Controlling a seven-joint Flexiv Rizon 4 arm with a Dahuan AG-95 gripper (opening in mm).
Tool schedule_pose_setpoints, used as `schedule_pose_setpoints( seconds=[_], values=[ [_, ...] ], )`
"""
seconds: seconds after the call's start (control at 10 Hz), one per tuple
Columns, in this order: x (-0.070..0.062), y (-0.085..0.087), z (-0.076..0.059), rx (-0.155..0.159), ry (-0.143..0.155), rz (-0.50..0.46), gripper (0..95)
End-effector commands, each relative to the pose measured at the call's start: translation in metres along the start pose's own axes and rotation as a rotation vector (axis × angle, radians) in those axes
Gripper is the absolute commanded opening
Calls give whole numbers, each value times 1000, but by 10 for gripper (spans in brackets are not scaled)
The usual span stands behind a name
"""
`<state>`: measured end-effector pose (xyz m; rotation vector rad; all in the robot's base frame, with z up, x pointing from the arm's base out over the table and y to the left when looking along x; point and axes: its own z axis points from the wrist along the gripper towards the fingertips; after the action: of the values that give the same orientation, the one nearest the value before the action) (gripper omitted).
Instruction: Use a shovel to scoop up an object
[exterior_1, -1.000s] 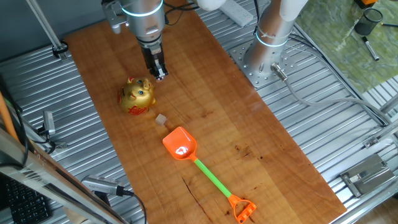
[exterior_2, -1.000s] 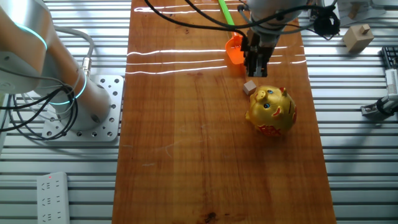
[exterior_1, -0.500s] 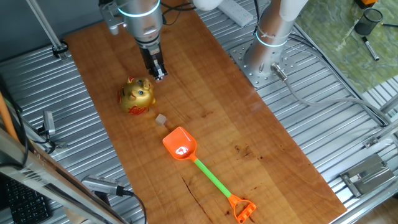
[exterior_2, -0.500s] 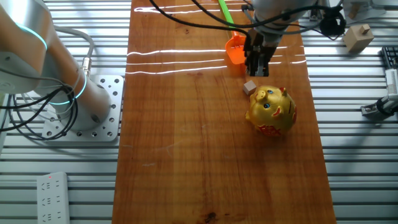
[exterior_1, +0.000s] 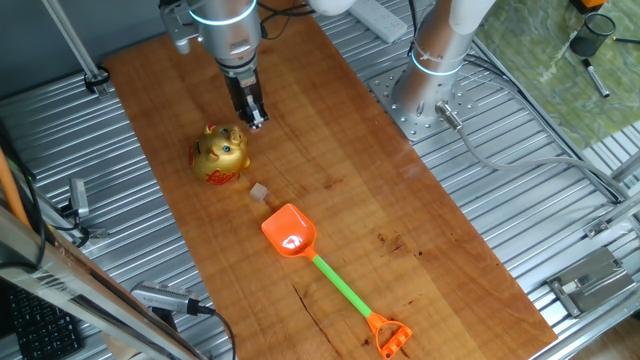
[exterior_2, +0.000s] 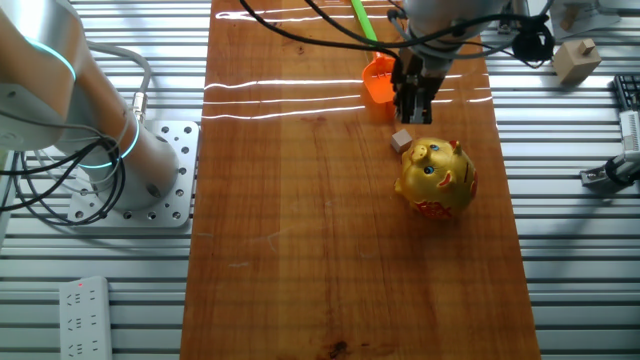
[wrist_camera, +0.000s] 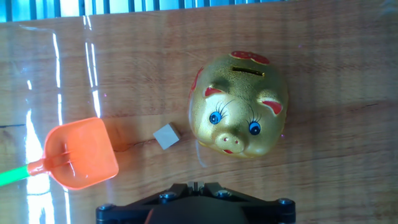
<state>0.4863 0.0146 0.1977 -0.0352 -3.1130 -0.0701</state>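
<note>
Hand view: shovel (wrist_camera: 79, 154) blade empty, cube (wrist_camera: 166, 135) beside it on table (wrist_camera: 348, 81).

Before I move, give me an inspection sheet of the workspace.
Surface: wooden board, some glare, scratches.
Job's things: shovel lying flat, unheld; small tan cube between its blade and the piggy bank.
Clutter: golden piggy bank upright beside the cube.
Claw: claw hangs above the board near the piggy bank, holding nothing; finger gap unclear.
Cables: black cables trailing from the arm.
Surroundings: metal slatted table, second arm base.
</note>
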Motion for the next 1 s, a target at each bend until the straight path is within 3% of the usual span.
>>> schedule_pose_setpoints(
  seconds=[0.1,1.0],
  values=[
    [1,0,-1,1,1,-6,0],
    [3,2,-2,-30,11,-61,0]
  ],
)
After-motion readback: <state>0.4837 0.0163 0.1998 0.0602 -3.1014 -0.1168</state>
